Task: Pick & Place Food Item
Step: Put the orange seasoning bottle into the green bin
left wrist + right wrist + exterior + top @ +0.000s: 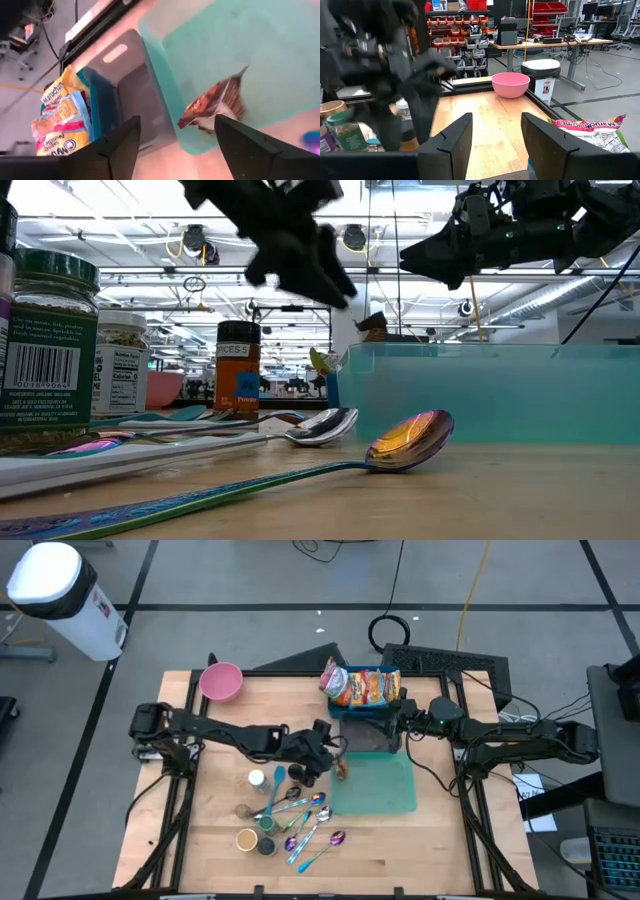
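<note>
Wooden table (200, 840): left gripper (333, 752) hangs with jaws apart above the snack packet (343, 769), lying at the teal tray's (385, 800) left edge. Release step; retreat next. Right gripper (399, 727) half-open, empty, by the far bin (365, 712).

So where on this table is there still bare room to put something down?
Bare wood lies in front of the teal tray and beside the pink bowl. Most of the tray is free beyond the snack packet. Spoons and jars crowd the left front.

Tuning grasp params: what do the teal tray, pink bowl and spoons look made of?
Teal tray: translucent, looks like plastic.
Pink bowl: opaque, matte, likely plastic.
Spoons: mirror-bright bowls reflecting the room, probably polished metal, some with an iridescent tint.
</note>
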`<state>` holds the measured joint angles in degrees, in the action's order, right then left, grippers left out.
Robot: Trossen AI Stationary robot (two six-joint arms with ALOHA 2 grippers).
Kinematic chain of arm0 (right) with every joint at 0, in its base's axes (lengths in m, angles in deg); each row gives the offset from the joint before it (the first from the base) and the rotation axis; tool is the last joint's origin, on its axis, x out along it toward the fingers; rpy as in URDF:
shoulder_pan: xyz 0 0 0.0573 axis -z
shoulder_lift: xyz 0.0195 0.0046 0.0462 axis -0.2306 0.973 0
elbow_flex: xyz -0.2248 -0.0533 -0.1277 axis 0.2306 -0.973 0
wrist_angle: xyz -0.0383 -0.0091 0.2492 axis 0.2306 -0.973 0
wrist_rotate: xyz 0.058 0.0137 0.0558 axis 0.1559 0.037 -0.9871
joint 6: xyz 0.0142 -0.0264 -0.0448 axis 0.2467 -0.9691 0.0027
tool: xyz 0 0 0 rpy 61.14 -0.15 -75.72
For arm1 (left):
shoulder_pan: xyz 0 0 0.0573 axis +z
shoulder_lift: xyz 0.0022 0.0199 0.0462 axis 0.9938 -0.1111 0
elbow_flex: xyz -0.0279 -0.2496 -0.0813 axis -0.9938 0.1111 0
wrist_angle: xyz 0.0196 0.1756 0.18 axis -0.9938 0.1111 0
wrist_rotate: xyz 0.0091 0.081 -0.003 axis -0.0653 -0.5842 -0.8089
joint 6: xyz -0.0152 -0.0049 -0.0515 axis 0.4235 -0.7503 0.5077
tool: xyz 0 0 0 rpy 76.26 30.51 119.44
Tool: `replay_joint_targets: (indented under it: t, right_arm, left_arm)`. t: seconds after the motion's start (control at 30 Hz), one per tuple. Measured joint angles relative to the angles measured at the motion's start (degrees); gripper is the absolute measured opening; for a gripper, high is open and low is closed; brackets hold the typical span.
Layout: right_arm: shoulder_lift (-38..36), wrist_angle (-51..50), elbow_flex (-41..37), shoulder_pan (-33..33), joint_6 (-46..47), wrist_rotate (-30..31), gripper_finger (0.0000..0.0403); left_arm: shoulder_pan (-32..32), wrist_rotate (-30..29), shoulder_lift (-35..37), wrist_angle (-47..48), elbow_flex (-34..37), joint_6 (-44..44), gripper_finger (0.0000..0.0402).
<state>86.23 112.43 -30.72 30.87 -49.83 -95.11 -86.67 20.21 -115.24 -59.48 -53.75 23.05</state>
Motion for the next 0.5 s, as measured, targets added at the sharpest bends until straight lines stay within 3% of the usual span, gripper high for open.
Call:
replay_joint_targets:
  t: [0.2,0.37,0.5]
  right_arm:
    - [0.0,0.0,0.0,0.0,0.1,-0.1,0.016]
    - [0.0,0.2,0.0,0.0,0.2,-0.2,0.016]
    - [0.0,0.2,0.0,0.0,0.2,-0.2,0.016]
  left_arm:
    - [0.0,4.7,6.3,13.3,0.0,14.6,0.0275]
    - [0.0,9.3,7.3,28.0,0.0,25.5,0.0274]
    - [0.0,10.3,6.6,29.3,1.9,31.8,0.0275]
